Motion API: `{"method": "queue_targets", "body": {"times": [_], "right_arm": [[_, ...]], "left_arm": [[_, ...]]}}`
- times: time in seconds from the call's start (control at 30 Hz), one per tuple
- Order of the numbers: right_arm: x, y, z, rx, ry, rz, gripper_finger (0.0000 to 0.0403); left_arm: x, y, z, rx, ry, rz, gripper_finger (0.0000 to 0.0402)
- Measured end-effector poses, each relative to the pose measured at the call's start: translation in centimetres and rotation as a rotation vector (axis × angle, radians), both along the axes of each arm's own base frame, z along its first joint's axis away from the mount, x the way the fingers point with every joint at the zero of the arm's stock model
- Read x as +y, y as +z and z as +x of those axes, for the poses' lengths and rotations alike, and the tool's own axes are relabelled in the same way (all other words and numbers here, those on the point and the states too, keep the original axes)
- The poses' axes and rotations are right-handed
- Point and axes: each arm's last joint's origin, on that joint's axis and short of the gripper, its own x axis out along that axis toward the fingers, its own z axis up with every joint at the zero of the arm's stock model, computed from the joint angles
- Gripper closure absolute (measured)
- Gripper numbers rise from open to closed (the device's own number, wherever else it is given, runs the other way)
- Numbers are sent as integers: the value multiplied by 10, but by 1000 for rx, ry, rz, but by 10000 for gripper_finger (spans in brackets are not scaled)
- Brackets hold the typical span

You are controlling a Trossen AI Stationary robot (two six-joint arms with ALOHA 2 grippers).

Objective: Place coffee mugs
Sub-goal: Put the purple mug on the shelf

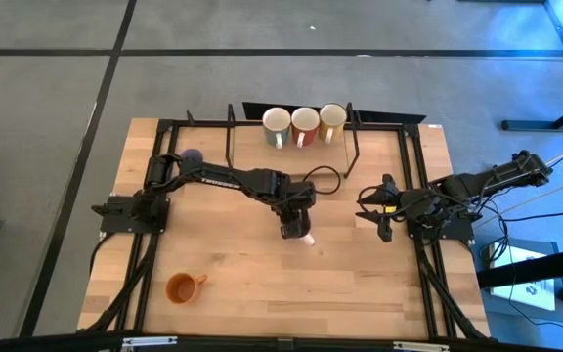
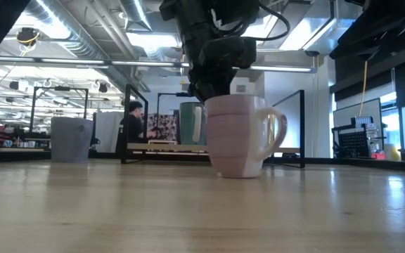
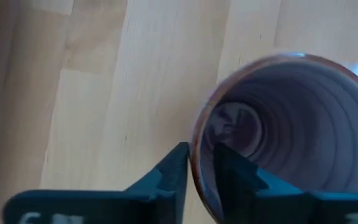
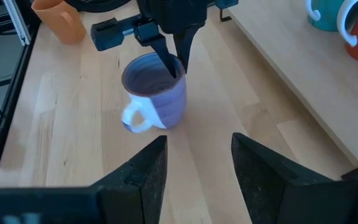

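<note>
A lavender mug [image 2: 239, 137] stands upright on the table's middle, its handle [image 2: 273, 130] toward the table's right. It also shows in the right wrist view, lavender mug [image 4: 157, 93]. My left gripper [image 3: 197, 171] is at its rim and is opening. My right gripper [image 4: 197, 168] is open, hovering to the right of the mug [image 1: 307, 240], apart from it. An orange mug [image 1: 182, 287] stands near the left near corner. Three mugs [image 1: 305, 124] sit in a row at the far edge. Another purplish mug [image 1: 192, 154] shows by the left arm. My left gripper stands loosely astride the lavender mug's rim [image 3: 196, 155] on the side away from the handle, one finger [image 3: 232, 174] inside the cup and one finger [image 3: 173, 171] outside. The fingers come from above, pointing down. The mug is upright, its base [image 2: 239, 172] on the table.
A black frame [image 1: 291, 125] runs round the wooden table [image 1: 262, 293], with a rack at the far edge holding the three mugs. Bare wood lies between the orange mug and the right arm's base [image 1: 438, 220]. Cables hang off the right side.
</note>
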Motion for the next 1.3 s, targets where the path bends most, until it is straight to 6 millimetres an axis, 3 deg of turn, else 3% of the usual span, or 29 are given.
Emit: {"method": "queue_targets", "body": {"times": [0.2,0.53,0.8,1.03,1.3], "right_arm": [[0,0,0,0,1,1,237],[1,0,0,2,23,17,237],[3,-1,7,-8,3,17,236],[13,-17,28,88,96,29,179],[26,-33,55,103,111,19,142]], "left_arm": [[0,3,1,-4,0,0,281],[-5,20,0,-23,-23,-30,275],[-25,69,-21,-137,-1,-5,274],[-50,94,-40,-195,-31,26,274],[-58,96,-65,-195,-109,74,274]]}}
